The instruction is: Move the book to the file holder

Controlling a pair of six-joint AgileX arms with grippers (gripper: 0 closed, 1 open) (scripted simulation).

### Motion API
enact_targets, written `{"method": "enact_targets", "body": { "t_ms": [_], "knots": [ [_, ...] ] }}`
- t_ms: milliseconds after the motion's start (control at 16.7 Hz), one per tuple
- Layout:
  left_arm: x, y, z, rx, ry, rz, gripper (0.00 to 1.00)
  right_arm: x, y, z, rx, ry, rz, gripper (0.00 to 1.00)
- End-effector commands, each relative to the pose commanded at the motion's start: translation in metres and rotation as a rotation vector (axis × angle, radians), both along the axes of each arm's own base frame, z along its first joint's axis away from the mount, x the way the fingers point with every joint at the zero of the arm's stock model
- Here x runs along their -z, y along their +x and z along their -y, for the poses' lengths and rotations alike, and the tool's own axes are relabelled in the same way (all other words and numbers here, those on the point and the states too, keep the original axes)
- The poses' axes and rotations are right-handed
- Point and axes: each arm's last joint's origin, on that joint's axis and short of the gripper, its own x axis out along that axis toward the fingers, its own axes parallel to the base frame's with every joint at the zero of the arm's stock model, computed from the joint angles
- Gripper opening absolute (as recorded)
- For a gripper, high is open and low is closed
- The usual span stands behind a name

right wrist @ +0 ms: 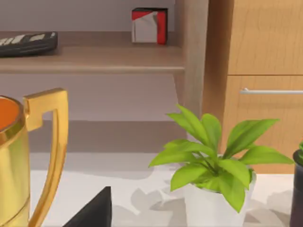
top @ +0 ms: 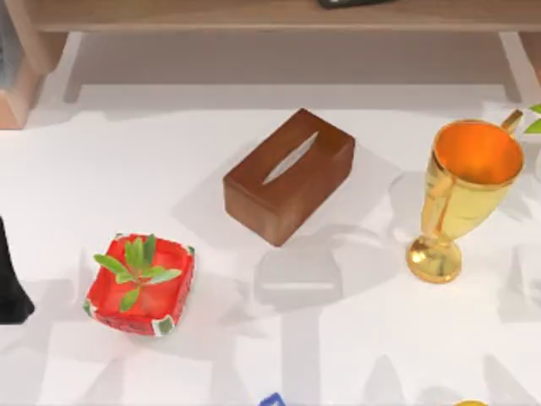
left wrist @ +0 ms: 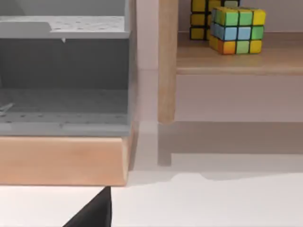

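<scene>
Peeking in at the table's near edge is a blue corner [top: 270,399], too little to call the book. Behind stand 1 red planter [top: 140,285], 1 tissue box [top: 289,174] and 1 trophy [top: 463,191]. Farthest, the grey file holder [left wrist: 64,71] sits on a wooden ledge [left wrist: 61,161]. I cannot tell whether the left gripper [left wrist: 92,213] or the right gripper [right wrist: 92,210] is open or closed.

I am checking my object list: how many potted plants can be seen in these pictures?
2. A plant in a red pot stands at the table's front left; a plant in a white pot stands beside the gold trophy at the right. More may be hidden.

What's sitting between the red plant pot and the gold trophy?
In the top view, the brown tissue box lies between the red pot and the gold trophy.
</scene>
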Motion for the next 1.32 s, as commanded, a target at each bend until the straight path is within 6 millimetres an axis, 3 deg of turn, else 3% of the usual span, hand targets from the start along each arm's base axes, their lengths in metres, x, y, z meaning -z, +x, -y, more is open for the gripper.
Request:
{"method": "enact_targets", "body": {
  "t_ms": [180, 300, 480, 660, 840, 1020, 1140, 1320],
  "knots": [
    [-0.003, 0.000, 0.000, 0.000, 0.000, 0.000, 1.00, 0.000, 0.000, 0.000, 0.000, 0.000, 0.000, 1.00],
    [-0.016, 0.000, 0.001, 0.002, -0.001, -0.001, 1.00, 0.000, 0.000, 0.000, 0.000, 0.000, 0.000, 1.00],
    [-0.057, 0.006, 0.004, 0.005, -0.002, -0.003, 1.00, 0.000, 0.000, 0.000, 0.000, 0.000, 0.000, 1.00],
    [-0.117, 0.026, 0.008, 0.008, -0.005, -0.004, 1.00, 0.000, 0.000, 0.000, 0.000, 0.000, 0.000, 1.00],
    [-0.182, 0.066, 0.018, 0.012, -0.008, -0.003, 1.00, 0.000, 0.000, 0.000, 0.000, 0.000, 0.000, 1.00],
    [-0.235, 0.124, 0.036, 0.014, -0.011, 0.003, 1.00, 0.000, 0.000, 0.000, 0.000, 0.000, 0.000, 1.00],
    [-0.259, 0.167, 0.051, 0.015, -0.012, 0.006, 1.00, 0.000, 0.000, 0.000, 0.000, 0.000, 0.000, 1.00],
    [-0.277, 0.227, 0.078, 0.016, -0.013, 0.009, 1.00, 0.000, 0.000, 0.000, 0.000, 0.000, 0.000, 1.00]
  ]
}}
